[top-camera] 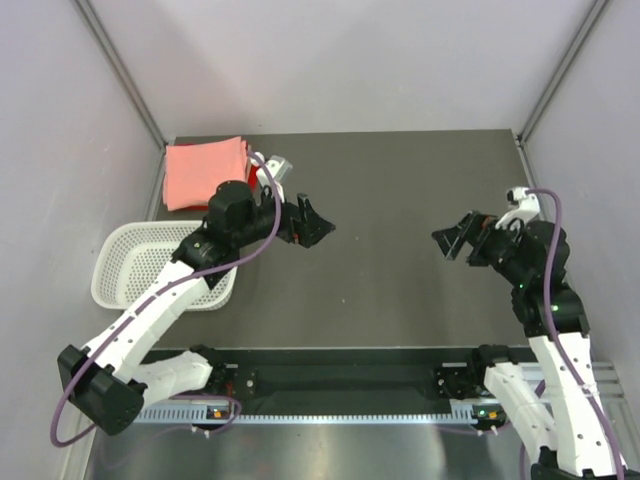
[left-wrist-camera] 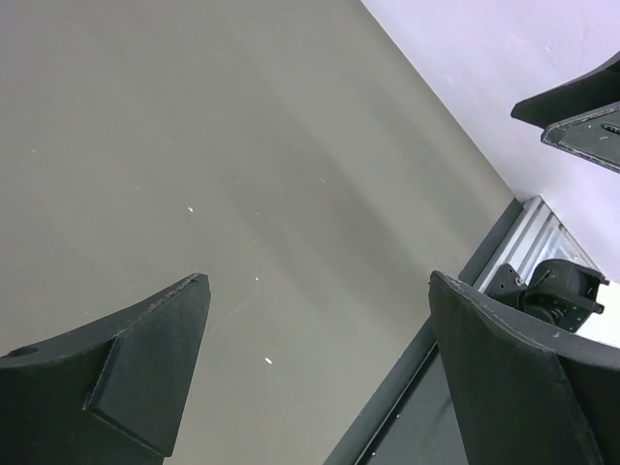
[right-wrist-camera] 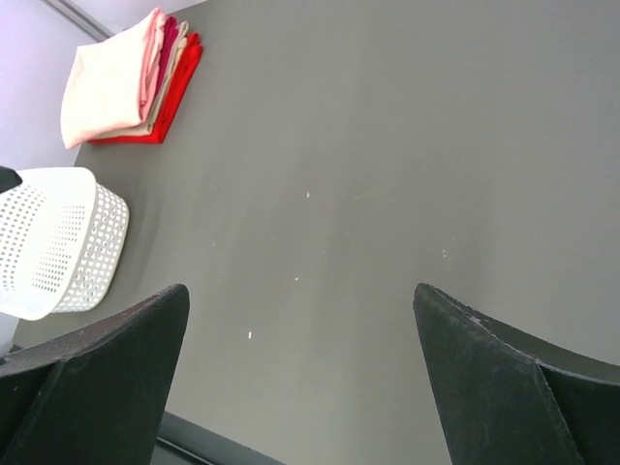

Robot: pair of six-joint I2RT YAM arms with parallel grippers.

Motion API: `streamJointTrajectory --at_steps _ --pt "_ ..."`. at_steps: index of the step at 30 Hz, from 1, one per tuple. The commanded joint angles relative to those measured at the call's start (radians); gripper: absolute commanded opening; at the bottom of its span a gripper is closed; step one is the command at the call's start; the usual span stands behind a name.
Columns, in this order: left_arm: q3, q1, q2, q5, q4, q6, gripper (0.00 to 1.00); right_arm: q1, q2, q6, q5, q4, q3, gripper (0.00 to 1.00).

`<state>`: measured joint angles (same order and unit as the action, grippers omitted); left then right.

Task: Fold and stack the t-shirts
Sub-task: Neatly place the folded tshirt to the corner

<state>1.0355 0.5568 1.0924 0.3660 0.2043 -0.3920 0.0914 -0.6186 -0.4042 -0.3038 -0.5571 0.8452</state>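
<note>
Both arms idle: left end effector (top-camera: 314,224) and right end effector (top-camera: 452,240) gape empty above the worktop (top-camera: 390,300); folded t-shirts (top-camera: 205,175) lie stacked at its far-left corner near the basket (top-camera: 125,262); task apparently complete.

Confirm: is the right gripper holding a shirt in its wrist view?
No, the right gripper is open over the bare table, and the folded shirts lie stacked at the far corner near the basket.
</note>
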Motion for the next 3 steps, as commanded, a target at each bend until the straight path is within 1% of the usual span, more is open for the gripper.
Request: streamJointTrajectory --at_steps 1,3 --pt "-0.003 -0.001 -0.034 0.018 -0.068 -0.005 0.99 0.001 0.022 -0.005 0.003 0.013 0.012 1.00" --pt "-0.005 -0.001 -0.038 0.013 -0.069 -0.004 0.99 0.002 0.025 -0.007 0.003 0.017 0.011 1.00"
